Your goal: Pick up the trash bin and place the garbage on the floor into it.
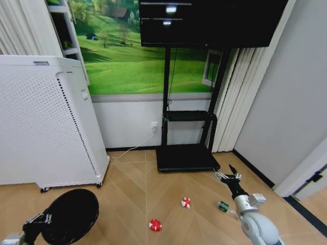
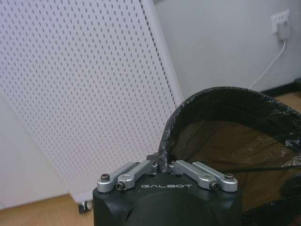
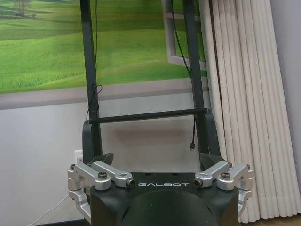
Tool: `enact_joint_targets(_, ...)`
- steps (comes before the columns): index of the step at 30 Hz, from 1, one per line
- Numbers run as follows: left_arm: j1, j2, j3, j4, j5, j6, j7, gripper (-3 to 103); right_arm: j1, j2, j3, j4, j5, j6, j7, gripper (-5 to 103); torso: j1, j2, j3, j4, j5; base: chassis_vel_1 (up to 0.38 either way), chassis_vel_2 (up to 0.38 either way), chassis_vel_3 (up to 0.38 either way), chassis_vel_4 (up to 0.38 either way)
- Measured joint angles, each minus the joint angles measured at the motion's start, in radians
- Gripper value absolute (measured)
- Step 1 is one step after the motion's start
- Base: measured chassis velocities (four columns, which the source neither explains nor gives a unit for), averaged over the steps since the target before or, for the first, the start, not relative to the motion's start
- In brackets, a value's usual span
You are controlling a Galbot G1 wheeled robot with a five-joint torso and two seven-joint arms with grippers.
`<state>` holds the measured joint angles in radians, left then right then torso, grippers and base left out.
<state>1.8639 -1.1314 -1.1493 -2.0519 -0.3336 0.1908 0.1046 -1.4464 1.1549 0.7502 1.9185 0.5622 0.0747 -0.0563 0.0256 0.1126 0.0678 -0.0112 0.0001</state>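
My left end effector [image 2: 162,165] is pinched on the rim of the trash bin [image 1: 71,214], fingers pressed together over the black liner edge. In the left wrist view the bin [image 2: 225,141] hangs off the fingertips with its mouth turned toward the camera, liner folded over the rim. In the head view the bin sits low at my left, raised off the floor [image 1: 127,204] and tilted so the round opening faces up and forward. Left end effector in head view [image 1: 43,220], just at the bin's near edge.

Behind the bin: tall white perforated appliance [image 1: 43,122] on small casters, standing against the wall.

My right end effector [image 1: 228,175] is held out low at my right, fingers spread, holding nothing. The right wrist view confirms the wide spread [image 3: 160,162]; it looks at a black TV stand [image 3: 91,94] and pleated curtains [image 3: 244,94].

Garbage on the floor, all apart from one another:
- red-and-white wad [image 1: 155,224], nearest me, roughly centre.
- second red-and-white wad [image 1: 186,202], further out and to the right of the first.
- small clear bottle with green label [image 1: 223,206], lying on its side, just beside my right forearm, below the right end effector.

The black TV stand base [image 1: 186,157] rests on the floor beyond the garbage.
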Motion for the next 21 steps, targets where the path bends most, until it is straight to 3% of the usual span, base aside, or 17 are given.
enact_joint_targets(10,-0.052,-0.034,-0.076,-0.096,-0.023,0.021,0.001,3,-0.026,0.028,0.001,-0.002,-0.055,0.016,-0.028,100,0.0,0.0,0.0,0.0,0.0,0.0,0.0,0.0,0.0)
enact_joint_targets(21,-0.092,-0.03,-0.095,-0.077,-0.048,0.025,0.003,3,-0.029,0.03,0.002,0.0,-0.055,0.017,-0.029,100,0.0,0.0,0.0,-0.0002,-0.0001,0.028,0.037,-0.036,-0.028)
